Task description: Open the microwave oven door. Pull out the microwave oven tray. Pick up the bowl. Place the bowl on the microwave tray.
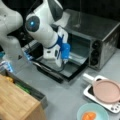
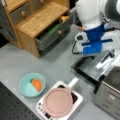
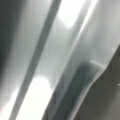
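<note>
The microwave oven door [image 1: 53,71] lies folded down — the arm [image 1: 46,32] is in front of the oven mouth; bare table [image 1: 67,95] fronts the bowl [image 1: 92,113].

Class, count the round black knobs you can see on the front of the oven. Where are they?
3. In a front view the knobs sit in one column on the microwave oven's right side: top, middle, bottom. The arm may hide others.
</note>
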Controlling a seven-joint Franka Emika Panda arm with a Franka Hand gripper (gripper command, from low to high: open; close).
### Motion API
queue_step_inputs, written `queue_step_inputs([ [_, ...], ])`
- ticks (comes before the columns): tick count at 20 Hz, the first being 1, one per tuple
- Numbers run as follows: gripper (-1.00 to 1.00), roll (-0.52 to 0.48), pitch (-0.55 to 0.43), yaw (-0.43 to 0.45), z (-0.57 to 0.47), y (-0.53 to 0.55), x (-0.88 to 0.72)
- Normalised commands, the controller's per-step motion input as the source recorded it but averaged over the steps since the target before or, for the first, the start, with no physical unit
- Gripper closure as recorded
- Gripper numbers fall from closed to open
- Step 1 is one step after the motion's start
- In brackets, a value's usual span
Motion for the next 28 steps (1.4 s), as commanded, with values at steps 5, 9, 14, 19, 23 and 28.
queue_step_inputs([
  [5, -1.00, -0.382, 0.115, -0.052, 0.25, -0.10, 0.08],
  [9, -1.00, -0.092, 0.287, 0.157, 0.34, -0.35, 0.35],
  [14, -1.00, 0.041, 0.405, 0.215, 0.44, -0.44, 0.59],
  [19, -1.00, 0.042, 0.419, 0.216, 0.39, -0.36, 0.67],
  [23, -1.00, -0.064, 0.373, 0.121, 0.25, -0.22, 0.49],
  [28, -1.00, -0.143, 0.329, -0.015, 0.23, -0.19, 0.42],
])
